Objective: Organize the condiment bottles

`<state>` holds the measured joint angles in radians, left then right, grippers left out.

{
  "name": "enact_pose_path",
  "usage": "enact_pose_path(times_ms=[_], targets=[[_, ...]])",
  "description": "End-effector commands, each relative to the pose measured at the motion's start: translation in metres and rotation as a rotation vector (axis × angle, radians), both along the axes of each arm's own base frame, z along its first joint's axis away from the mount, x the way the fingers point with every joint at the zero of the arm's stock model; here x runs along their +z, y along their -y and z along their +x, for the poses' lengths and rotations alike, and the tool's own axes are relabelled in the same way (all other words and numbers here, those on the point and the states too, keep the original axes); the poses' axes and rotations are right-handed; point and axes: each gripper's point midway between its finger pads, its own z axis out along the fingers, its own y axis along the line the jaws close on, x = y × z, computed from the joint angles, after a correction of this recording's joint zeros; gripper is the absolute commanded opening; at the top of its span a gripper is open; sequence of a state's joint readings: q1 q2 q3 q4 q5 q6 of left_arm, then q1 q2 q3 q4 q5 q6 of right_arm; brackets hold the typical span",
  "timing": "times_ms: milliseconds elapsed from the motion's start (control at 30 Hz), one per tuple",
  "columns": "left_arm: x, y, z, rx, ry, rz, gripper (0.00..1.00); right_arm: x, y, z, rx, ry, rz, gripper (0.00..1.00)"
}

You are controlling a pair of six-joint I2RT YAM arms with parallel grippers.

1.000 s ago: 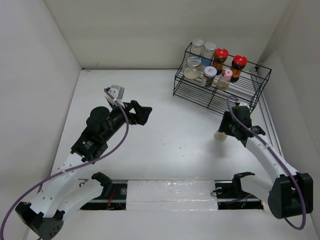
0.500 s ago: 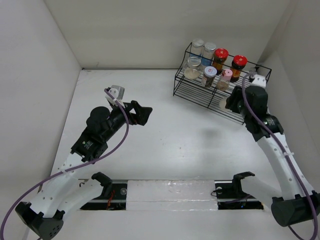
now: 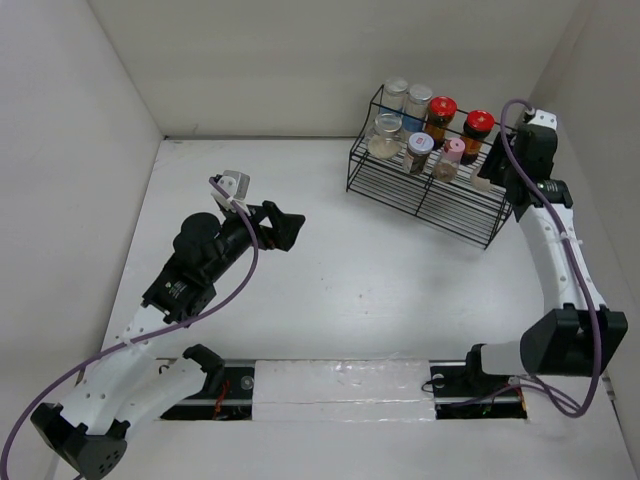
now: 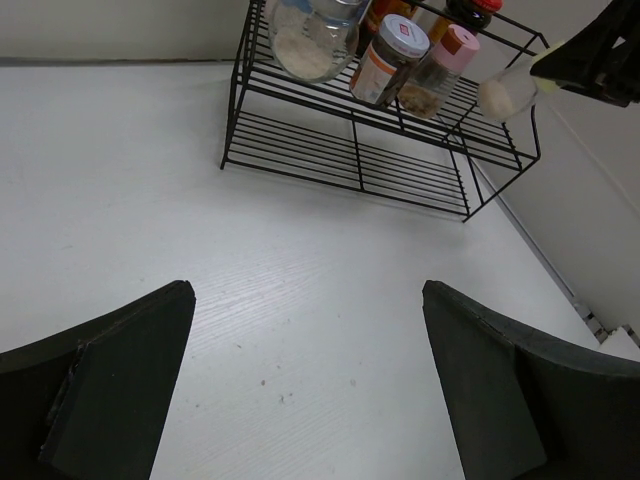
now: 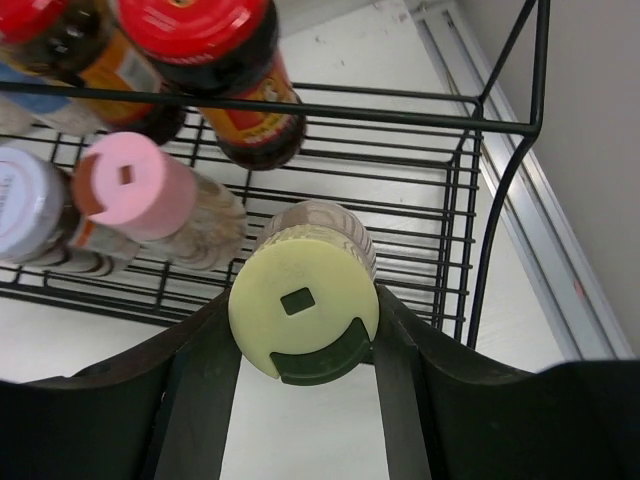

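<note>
On the left, my left claw [image 4: 308,292] hangs wide open over the tabletop [image 4: 150,150], holding nothing. At the right end of the rack [image 3: 400,182], my right claw [image 5: 304,332] squeezes the yellow-green-capped jar [image 5: 300,290] just beside the pink-capped jar [image 5: 128,188]. I think I am placing it. It leans, cap toward the wrist, bottom toward the shelf, and next I let go.

"Where could a hand get in at the wire rack [image 3: 420,195]?"

"Its lowest shelf and the table [image 3: 350,280] in front lie open."

"The middle shelf?"

"Only right of the pink-capped shaker [image 5: 135,190], below the red-lidded jar [image 5: 215,60]. The end rail [image 5: 541,60] closes that gap, and the yellow-green-capped shaker [image 5: 303,310] hangs in it."
</note>
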<state>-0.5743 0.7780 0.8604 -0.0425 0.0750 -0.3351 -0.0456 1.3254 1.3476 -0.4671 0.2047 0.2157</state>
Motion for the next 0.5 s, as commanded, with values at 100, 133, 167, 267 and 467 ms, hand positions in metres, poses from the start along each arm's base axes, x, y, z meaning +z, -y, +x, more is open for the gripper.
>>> enact_pose_path(times_ms=[100, 133, 167, 267, 467], targets=[[0.029, 0.001, 0.0, -0.002, 0.062, -0.048, 0.93, 0.021, 0.006, 0.015, 0.047, 0.055, 0.011, 0.51], [0.029, 0.001, 0.0, -0.002, 0.062, -0.048, 0.93, 0.016, 0.006, 0.014, 0.047, 0.045, 0.012, 0.53], [0.029, 0.001, 0.0, -0.002, 0.062, -0.048, 0.93, 0.012, 0.009, 0.016, 0.043, 0.034, 0.017, 0.53], [0.029, 0.002, -0.001, -0.011, 0.061, -0.049, 0.93, 0.002, 0.01, 0.023, 0.06, 0.009, 0.022, 0.55], [0.029, 0.002, -0.001, -0.011, 0.061, -0.049, 0.93, -0.023, 0.011, 0.033, 0.059, -0.057, 0.032, 0.6]])
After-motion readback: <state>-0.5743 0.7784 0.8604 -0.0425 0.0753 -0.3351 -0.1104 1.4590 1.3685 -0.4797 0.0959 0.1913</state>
